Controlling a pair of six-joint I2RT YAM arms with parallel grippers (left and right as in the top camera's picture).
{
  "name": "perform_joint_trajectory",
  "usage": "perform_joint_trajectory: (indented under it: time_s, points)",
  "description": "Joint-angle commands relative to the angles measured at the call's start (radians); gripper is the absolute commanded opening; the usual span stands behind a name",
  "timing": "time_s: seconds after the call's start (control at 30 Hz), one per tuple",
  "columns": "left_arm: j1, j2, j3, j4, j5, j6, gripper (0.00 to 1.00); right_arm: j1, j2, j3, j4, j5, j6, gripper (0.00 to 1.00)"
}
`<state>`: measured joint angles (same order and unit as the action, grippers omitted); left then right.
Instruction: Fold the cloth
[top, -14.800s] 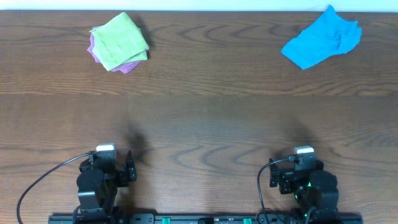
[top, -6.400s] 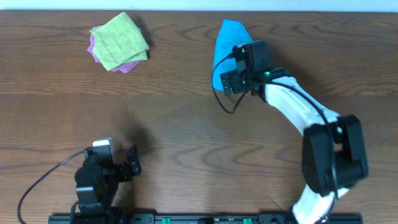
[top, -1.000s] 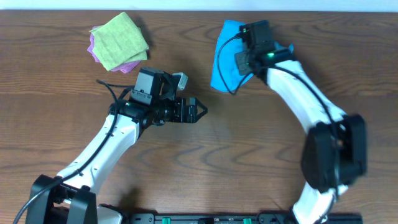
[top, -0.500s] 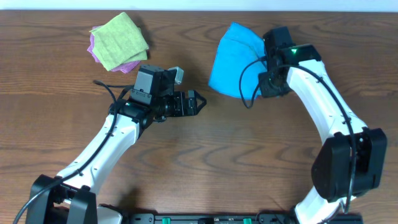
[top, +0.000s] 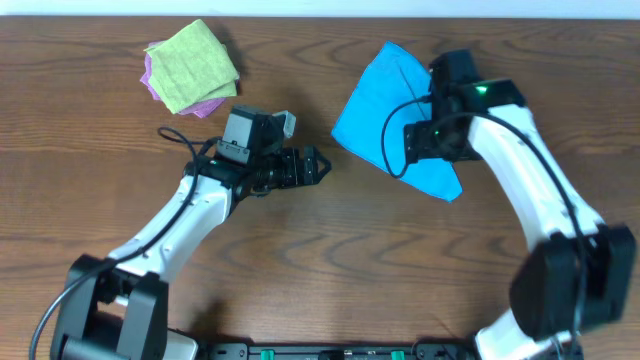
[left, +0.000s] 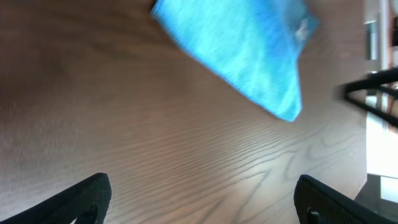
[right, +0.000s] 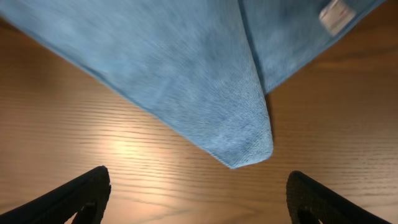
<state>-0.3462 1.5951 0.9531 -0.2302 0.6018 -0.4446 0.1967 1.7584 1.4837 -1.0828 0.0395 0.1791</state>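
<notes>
The cloth (top: 372, 88) lies on the table (top: 320, 250) just ahead of the right gripper (top: 420, 140), one corner pointing back toward it. The left gripper (top: 316, 168) faces the cloth from well apart. Two stacked cloths (top: 190, 65) lie behind that gripper, to its left.

I can read no text, number or brand anywhere. The only label is the small white tag (right: 336, 15) on the cloth (right: 186, 74). Whatever is printed on it is too blurred for me to make out.
</notes>
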Motion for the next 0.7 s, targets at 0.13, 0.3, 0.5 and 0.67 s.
perform_joint_trajectory:
  time_s: [0.13, 0.3, 0.5, 0.67]
  points:
    - [-0.001, 0.020, 0.184, -0.168, -0.064, 0.043, 0.95, -0.099, -0.273, -0.140, 0.018, -0.207, 0.015, 0.89]
    - [-0.001, 0.068, 0.277, -0.230, -0.078, 0.069, 0.95, -0.230, -0.503, -0.396, 0.106, -0.428, 0.044, 0.90]
    - [0.000, 0.235, 0.340, -0.200, 0.003, 0.167, 0.95, -0.322, -0.763, -0.670, 0.275, -0.609, 0.179, 0.88]
    - [0.000, 0.386, 0.441, -0.135, 0.001, 0.206, 0.95, -0.323, -0.928, -0.853, 0.339, -0.650, 0.298, 0.86]
